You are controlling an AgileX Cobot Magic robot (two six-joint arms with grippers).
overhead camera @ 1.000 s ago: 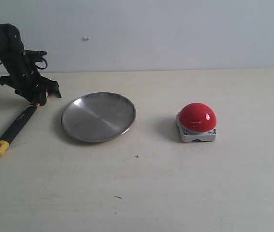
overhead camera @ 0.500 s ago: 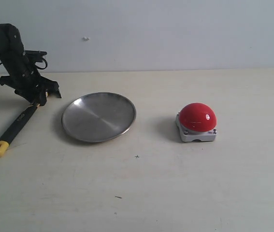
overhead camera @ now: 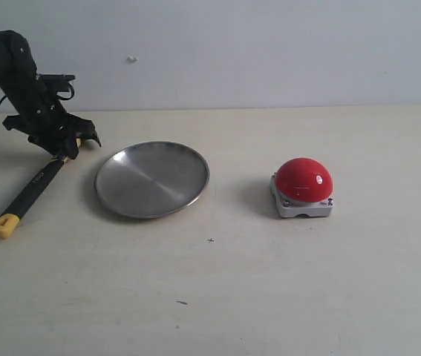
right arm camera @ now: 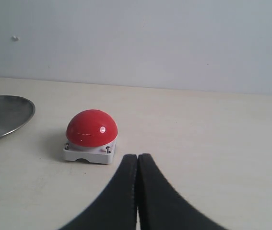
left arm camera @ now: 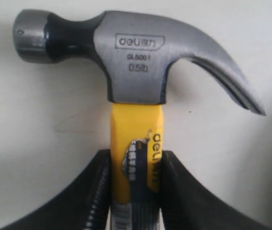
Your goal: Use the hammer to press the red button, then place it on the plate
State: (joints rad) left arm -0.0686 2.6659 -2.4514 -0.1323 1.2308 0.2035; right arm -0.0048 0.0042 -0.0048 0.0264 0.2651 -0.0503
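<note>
Vs. a sec ago, the left pincer (overhead camera: pixel 67 150) has shifted a bit toward the plate (overhead camera: pixel 151 180) and pulled the hammer (overhead camera: pixel 35 189) w/ it: the yellow butt end has slid inward over the desk (overhead camera: pixel 269 297) and the handle now sits steeper. The wrist cam confirms the grip: fingers clamped on the yellow neck just below the steel head, w/ head & claw clear of the pads. Can't tell if the butt end is off the desk yet; it looks to be touching or barely up. For the task, this means pickup is done or nearly so, and the carry to the red button (overhead camera: pixel 304 180) hasn't begun. The red button sits well apart on the far side of the plate, so the arm prob. has to reach across it. The right pincer (right arm camera: pixel 136 157) is closed tight on nothing, held up off the desk and facing the red button. Containers: only the plate, which is empty, just bare brushed metal. The hammer is near its rim on the left arm's side, not touching.
</note>
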